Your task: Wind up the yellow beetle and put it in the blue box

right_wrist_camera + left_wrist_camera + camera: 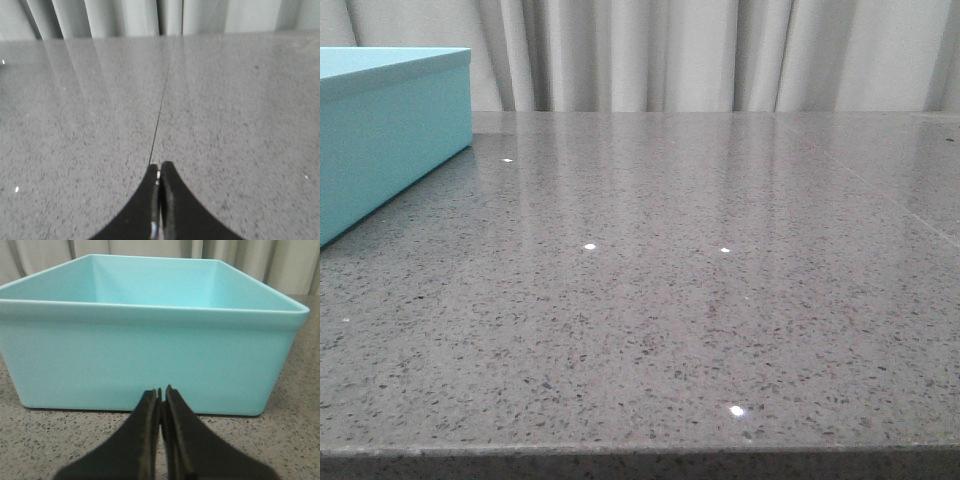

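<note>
Beetle toy: no yellow wind-up beetle can be made out on the grey speckled surface (670, 300), and the floor of the blue box (390, 120) is hidden from every camera by its own walls, so where the toy lies cannot be told. It may sit inside the box, or somewhere the cameras do not reach; the same scene would fit a toy already stored and a toy waiting out of frame.

The blue box stands at the far left corner of the surface, its long side running away toward the curtain (720, 50). In the left wrist view the box (150, 355) is just ahead of the left hand (162, 392), whose fingers are pressed together with nothing between them. Its near wall faces the hand squarely and the open top is above fingertip level. What shows of the inner walls is bare turquoise.

The right hand (159, 167) is likewise clenched on nothing, pointing out over open grey surface along a thin seam line (162, 100) that runs toward the far edge. No object lies ahead of it.

The one relation that matters is that the left arm is the nearer one to the box, by a wide margin, with the right arm well apart from it off to the right by the seam line. Which arm is nearer to the beetle cannot be judged.
</note>
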Tool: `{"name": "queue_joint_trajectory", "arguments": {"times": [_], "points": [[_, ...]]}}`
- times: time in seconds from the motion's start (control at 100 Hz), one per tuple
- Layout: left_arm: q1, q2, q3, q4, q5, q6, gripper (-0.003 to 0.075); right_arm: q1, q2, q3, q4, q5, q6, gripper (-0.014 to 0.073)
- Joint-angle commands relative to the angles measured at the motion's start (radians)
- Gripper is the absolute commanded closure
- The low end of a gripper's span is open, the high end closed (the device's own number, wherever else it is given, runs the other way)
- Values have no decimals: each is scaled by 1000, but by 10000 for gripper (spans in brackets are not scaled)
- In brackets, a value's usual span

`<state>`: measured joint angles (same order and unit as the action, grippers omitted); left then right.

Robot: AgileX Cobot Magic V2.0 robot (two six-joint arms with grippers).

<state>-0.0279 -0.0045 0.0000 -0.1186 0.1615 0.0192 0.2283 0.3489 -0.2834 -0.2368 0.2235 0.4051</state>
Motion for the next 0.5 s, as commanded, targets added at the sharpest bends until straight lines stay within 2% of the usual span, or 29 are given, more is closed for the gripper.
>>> {"name": "queue_joint_trajectory", "arguments": {"times": [0.0,0.09,0.16,0.32,0.49], "points": [[-1,-34,21,-2,-76,-8,739,-37,-11,56,-18,-267,-8,662],[-1,-34,21,-2,-76,-8,739,-75,-51,134,-18,-390,-17,662],[-1,-34,21,-2,-76,-8,739,-101,-91,187,-4,-421,-46,662],[-1,-34,21,-2,-76,-8,739,-144,-179,286,89,-415,-97,662],[-1,-34,21,-2,-76,-8,738,-150,-280,295,90,-319,-173,662]]}}
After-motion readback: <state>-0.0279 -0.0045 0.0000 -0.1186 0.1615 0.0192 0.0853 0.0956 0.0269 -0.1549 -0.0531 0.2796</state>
